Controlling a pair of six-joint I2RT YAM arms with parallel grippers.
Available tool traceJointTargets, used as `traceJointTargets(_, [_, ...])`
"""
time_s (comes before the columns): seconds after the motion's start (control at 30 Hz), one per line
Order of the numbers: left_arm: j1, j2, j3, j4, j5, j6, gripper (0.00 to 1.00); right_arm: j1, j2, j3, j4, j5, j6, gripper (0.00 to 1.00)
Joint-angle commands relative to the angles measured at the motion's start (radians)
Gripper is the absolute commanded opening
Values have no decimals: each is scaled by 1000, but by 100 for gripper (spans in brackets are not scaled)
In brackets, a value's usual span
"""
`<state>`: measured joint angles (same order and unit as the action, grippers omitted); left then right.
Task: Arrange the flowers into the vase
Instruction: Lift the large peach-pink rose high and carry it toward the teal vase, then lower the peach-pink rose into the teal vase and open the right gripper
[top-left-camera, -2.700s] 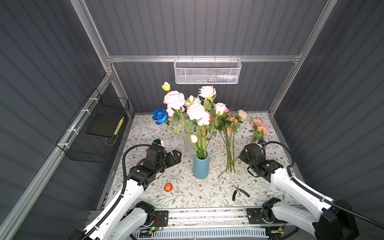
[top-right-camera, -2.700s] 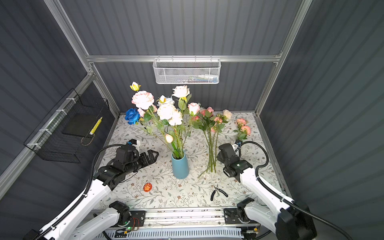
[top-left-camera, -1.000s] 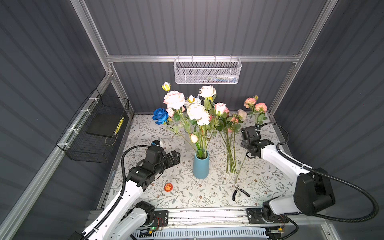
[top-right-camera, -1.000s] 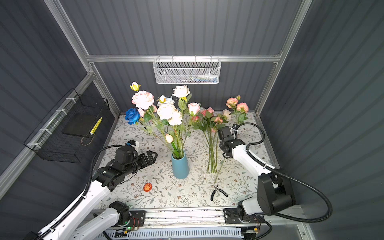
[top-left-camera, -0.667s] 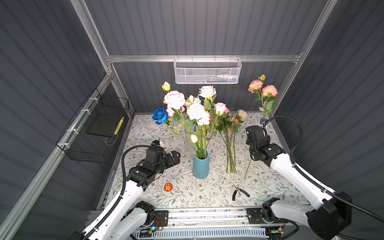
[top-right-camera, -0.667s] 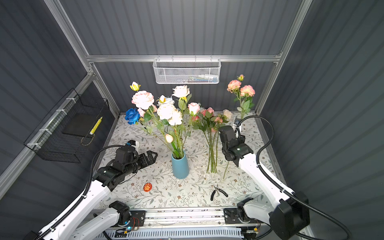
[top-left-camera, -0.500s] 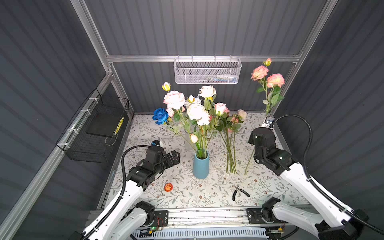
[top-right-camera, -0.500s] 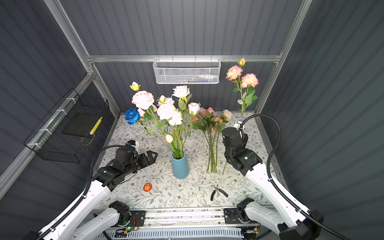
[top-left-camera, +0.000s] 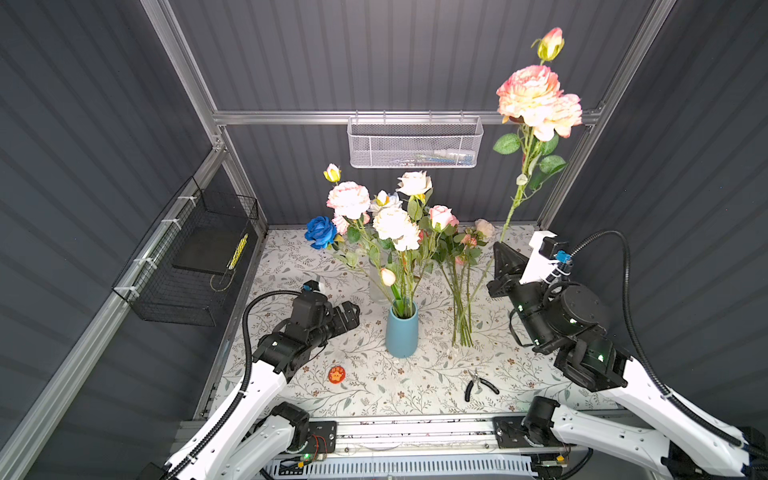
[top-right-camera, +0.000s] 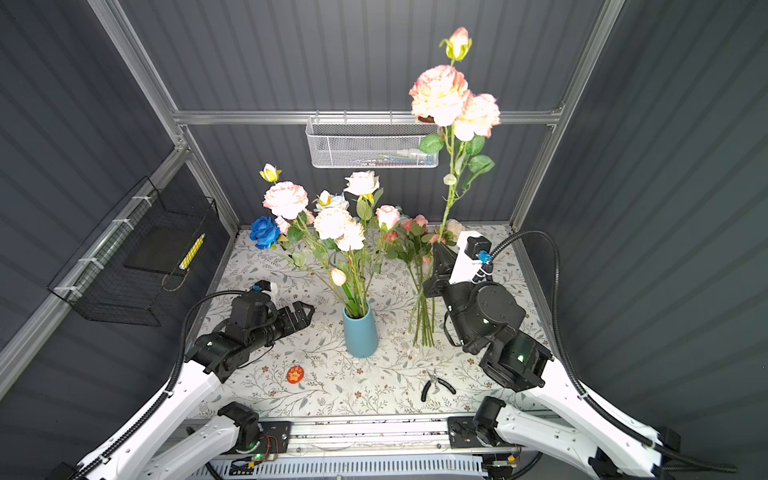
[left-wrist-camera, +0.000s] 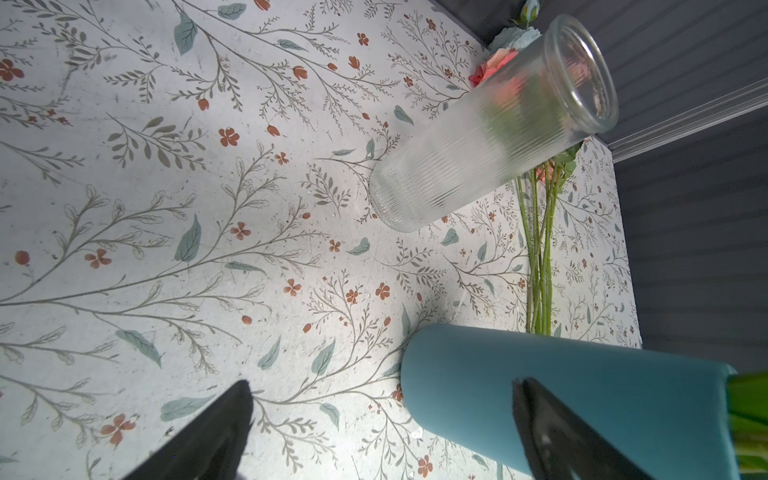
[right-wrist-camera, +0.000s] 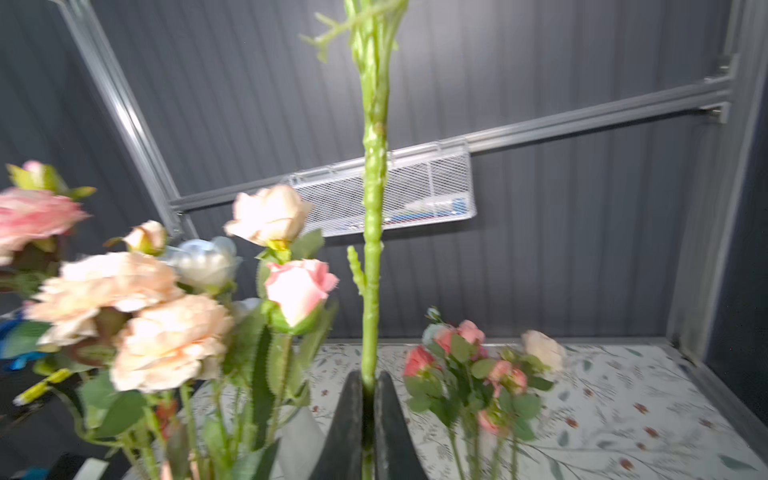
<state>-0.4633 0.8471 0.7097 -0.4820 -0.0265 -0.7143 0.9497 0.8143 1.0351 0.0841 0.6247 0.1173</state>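
Note:
The blue vase (top-left-camera: 401, 334) (top-right-camera: 360, 334) stands mid-table with several flowers (top-left-camera: 390, 222) (top-right-camera: 332, 222) in it: pink, cream, white and one deep blue. My right gripper (top-left-camera: 500, 245) (top-right-camera: 439, 245) (right-wrist-camera: 368, 386) is shut on the green stem (right-wrist-camera: 372, 208) of a peach-pink flower (top-left-camera: 536, 97) (top-right-camera: 451, 97). It holds that flower upright, high above the table, to the right of the vase. More flowers (top-left-camera: 461, 299) (left-wrist-camera: 538, 257) lie on the table between the vase and that gripper. My left gripper (top-left-camera: 351, 313) (top-right-camera: 305, 309) (left-wrist-camera: 382, 384) is open and empty, left of the vase (left-wrist-camera: 561, 386).
A clear ribbed glass vase (left-wrist-camera: 486, 124) stands behind the blue one. Pliers (top-left-camera: 478, 384) and a red round token (top-left-camera: 336, 374) lie near the front edge. A white mesh basket (top-left-camera: 415, 143) hangs on the back wall, and a black wire basket (top-left-camera: 195, 262) on the left wall.
My right arm has raised the peach-pink flower from the table at the right until its blooms stand high and upright. The left arm has not moved.

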Motion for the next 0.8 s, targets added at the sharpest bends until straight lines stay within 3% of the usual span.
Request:
traceJointTargets(0.0, [-3, -12, 27, -30, -9, 15, 100, 52, 18, 48, 180, -128, -50, 0])
traceJointTargets(0.2, [-3, -14, 33, -32, -7, 12, 100, 154, 129, 117, 340, -198, -163, 0])
traceJointTargets(0.43, [-3, -16, 28, -35, -5, 12, 100, 162, 274, 175, 413, -234, -176, 0])
traceJointTargets(0.77, [-3, -33, 28, -51, -10, 13, 100, 182, 405, 116, 536, -153, -302, 0])
